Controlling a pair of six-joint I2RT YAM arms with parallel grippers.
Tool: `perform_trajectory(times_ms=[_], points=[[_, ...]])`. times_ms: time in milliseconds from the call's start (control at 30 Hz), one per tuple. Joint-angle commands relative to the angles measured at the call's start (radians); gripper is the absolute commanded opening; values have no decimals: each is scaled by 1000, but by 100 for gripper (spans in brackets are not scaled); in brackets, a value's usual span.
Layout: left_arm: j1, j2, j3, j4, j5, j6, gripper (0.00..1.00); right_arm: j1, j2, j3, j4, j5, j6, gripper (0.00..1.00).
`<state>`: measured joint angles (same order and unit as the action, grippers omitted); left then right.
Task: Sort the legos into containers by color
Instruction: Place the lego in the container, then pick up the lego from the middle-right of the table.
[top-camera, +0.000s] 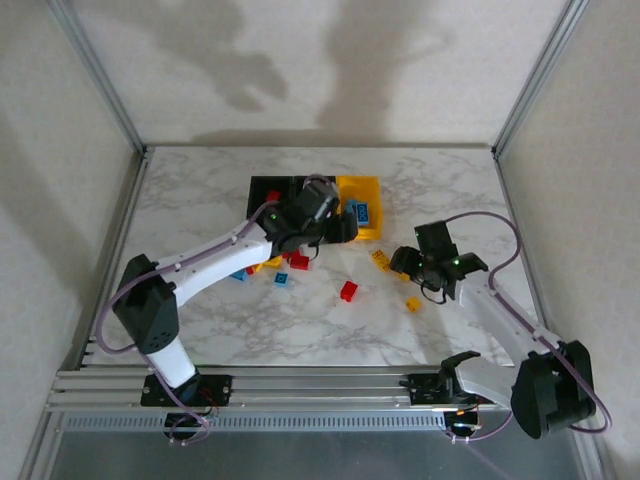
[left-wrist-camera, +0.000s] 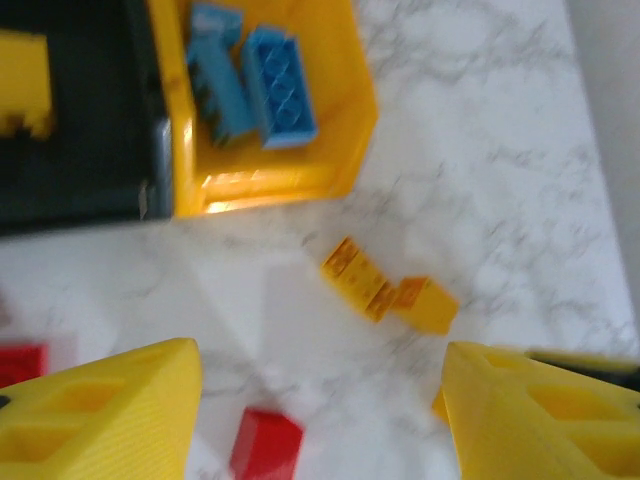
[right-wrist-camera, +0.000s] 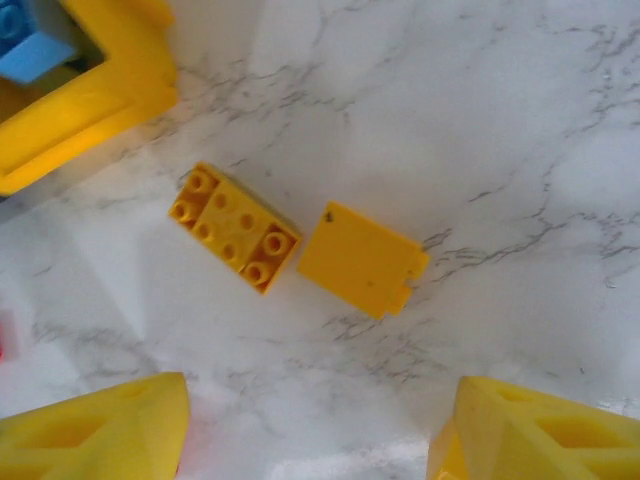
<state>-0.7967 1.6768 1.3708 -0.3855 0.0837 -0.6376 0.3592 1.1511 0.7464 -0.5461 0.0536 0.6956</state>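
Note:
The yellow bin (top-camera: 362, 188) holds blue legos (left-wrist-camera: 250, 90). The black bin (left-wrist-camera: 90, 150) beside it holds a yellow brick (left-wrist-camera: 25, 95). My left gripper (top-camera: 340, 228) hangs open over the table just in front of the yellow bin (left-wrist-camera: 340, 150), with nothing between its fingers (left-wrist-camera: 100, 410). A red brick (left-wrist-camera: 265, 445) lies below it. My right gripper (right-wrist-camera: 315, 430) is open and empty above two yellow bricks: a studded one (right-wrist-camera: 233, 227) and a smooth-faced one (right-wrist-camera: 360, 258). From above, the right gripper (top-camera: 412, 262) sits right of the bins.
Loose legos lie in front of the bins: a red one (top-camera: 348, 291), a yellow one (top-camera: 413, 304), a blue one (top-camera: 283, 279) and more under the left arm (top-camera: 200, 270). The other black bin (top-camera: 268, 190) stands at the row's left end.

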Motion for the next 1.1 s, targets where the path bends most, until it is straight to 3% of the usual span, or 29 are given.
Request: perform_trajectory(times_ms=[0, 200, 367, 567, 933, 1067], points=[[-29, -63, -139, 79, 11, 17, 64, -18, 78, 51, -4, 11, 28, 75], [-81, -131, -294, 102, -38, -28, 64, -22, 176, 74, 33, 69, 137, 79], [-109, -129, -348, 76, -81, -45, 64, -26, 258, 95, 60, 76, 177, 75], [-118, -129, -357, 64, -89, -50, 64, -28, 347, 110, 73, 84, 193, 72], [-119, -135, -356, 42, -113, -64, 63, -52, 375, 76, 99, 101, 192, 62], [-119, -121, -341, 36, -117, -63, 63, -55, 384, 67, 121, 76, 182, 66]])
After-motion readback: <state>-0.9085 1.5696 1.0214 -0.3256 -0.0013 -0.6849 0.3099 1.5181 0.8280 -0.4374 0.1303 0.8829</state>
